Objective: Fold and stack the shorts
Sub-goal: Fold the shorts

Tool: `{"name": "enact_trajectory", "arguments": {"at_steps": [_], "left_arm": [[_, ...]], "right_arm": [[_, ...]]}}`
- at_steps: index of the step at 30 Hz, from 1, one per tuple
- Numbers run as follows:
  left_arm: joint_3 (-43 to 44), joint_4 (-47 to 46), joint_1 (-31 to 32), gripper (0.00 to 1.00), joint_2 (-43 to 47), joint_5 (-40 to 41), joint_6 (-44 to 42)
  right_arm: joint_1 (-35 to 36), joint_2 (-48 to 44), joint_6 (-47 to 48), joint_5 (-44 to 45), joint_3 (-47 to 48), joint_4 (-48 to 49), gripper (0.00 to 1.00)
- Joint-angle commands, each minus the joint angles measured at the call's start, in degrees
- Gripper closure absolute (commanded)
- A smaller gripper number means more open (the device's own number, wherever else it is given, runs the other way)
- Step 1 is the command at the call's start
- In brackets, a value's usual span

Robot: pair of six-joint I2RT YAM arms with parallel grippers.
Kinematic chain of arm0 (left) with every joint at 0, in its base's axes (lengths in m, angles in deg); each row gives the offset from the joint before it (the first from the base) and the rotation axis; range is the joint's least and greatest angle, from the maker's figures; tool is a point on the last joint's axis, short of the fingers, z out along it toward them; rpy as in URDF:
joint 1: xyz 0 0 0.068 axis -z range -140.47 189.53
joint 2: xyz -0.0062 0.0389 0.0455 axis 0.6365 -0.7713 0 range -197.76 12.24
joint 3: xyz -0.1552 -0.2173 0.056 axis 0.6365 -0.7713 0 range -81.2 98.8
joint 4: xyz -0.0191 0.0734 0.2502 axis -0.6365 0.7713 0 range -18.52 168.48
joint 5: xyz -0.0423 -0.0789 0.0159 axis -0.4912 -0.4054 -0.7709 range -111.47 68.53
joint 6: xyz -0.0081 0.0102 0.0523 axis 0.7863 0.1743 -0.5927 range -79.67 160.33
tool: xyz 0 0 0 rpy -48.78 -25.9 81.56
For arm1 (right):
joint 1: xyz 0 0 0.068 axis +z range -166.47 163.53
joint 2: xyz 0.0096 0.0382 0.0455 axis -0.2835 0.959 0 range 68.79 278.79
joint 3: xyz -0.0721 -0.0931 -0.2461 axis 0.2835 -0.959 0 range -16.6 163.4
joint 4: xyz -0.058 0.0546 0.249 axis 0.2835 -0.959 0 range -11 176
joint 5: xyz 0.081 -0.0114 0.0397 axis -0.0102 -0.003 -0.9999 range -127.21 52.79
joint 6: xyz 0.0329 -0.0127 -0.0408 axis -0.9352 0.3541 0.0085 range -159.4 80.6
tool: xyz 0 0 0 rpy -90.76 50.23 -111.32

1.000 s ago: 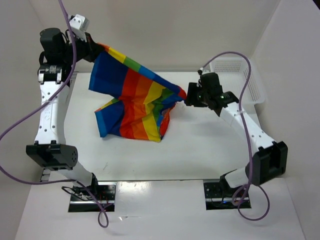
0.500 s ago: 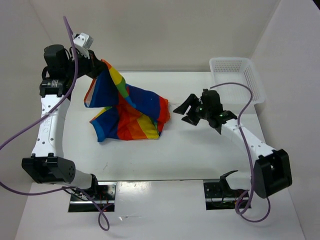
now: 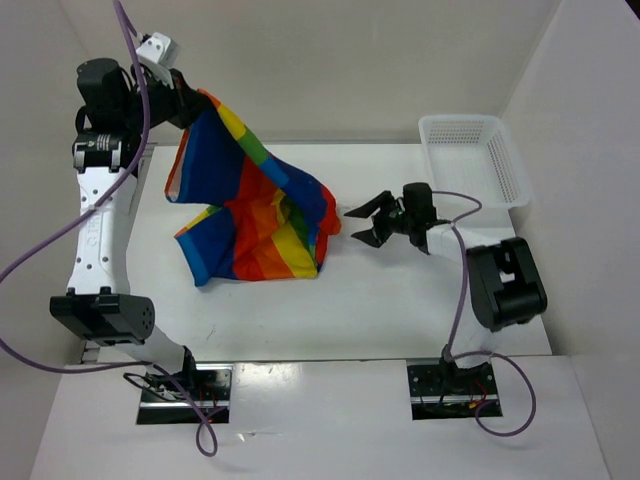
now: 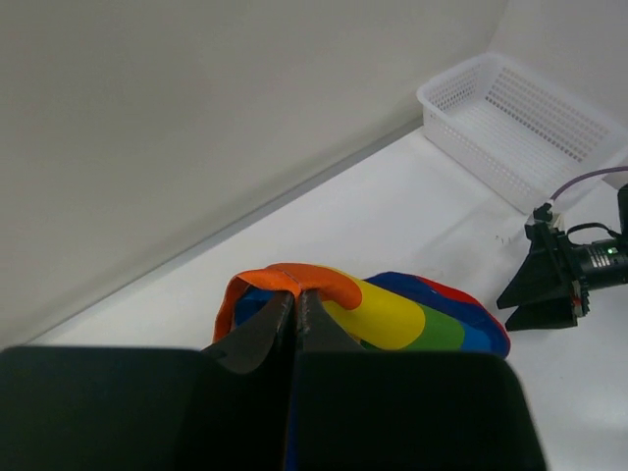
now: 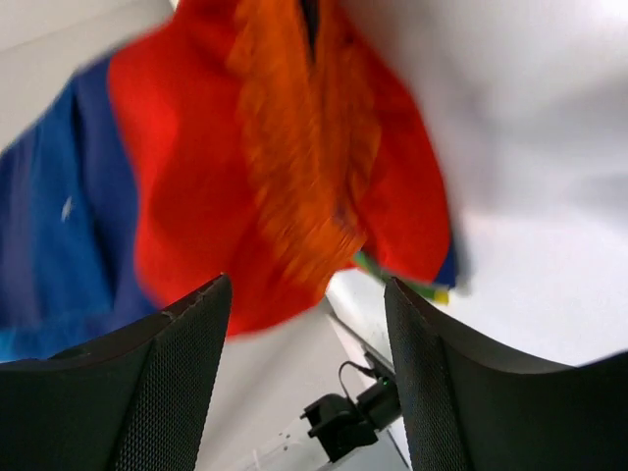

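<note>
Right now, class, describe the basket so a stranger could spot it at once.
Start at the white table and go to its far right corner, beyond the open right gripper. The basket sits there: a white rectangular tub with perforated walls, the only container, unlike the soft rainbow shorts.

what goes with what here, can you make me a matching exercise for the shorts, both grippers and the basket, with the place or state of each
Things:
1. shorts
2. left gripper
3. right gripper
4. white basket

Places or states:
A. open, holding nothing
B. at the far right corner of the table
C. hanging from a pinched edge, lower part on the table
D. raised, shut on cloth

Pairs: 1-C, 2-D, 3-A, 4-B
</note>
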Motion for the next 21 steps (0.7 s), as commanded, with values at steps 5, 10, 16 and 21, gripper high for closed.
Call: {"name": "enact_trajectory", "arguments": {"at_steps": [5, 10, 16, 21], "left_arm": [[6.70, -0.28, -0.34, 1.00, -3.32, -0.83, -1.30], [6.17, -0.28, -0.34, 1.00, -3.32, -0.83, -1.30], [6.17, -0.28, -0.34, 1.00, -3.32, -0.83, -1.30], [5.04, -0.28, 0.18, 1.00, -3.32, -0.83, -1.30]], "right_arm": [[-2.73, 3.71, 1.26, -3.26, 6.36, 5.74, 0.31], [2.79, 0.11, -15.69, 0.25, -4.03, 17.63, 0.31], [7.90, -1.13, -22.84, 5.27, -5.80, 20.81, 0.31], [9.75, 1.51, -22.84, 6.85, -3.34, 20.79, 0.31]]}}
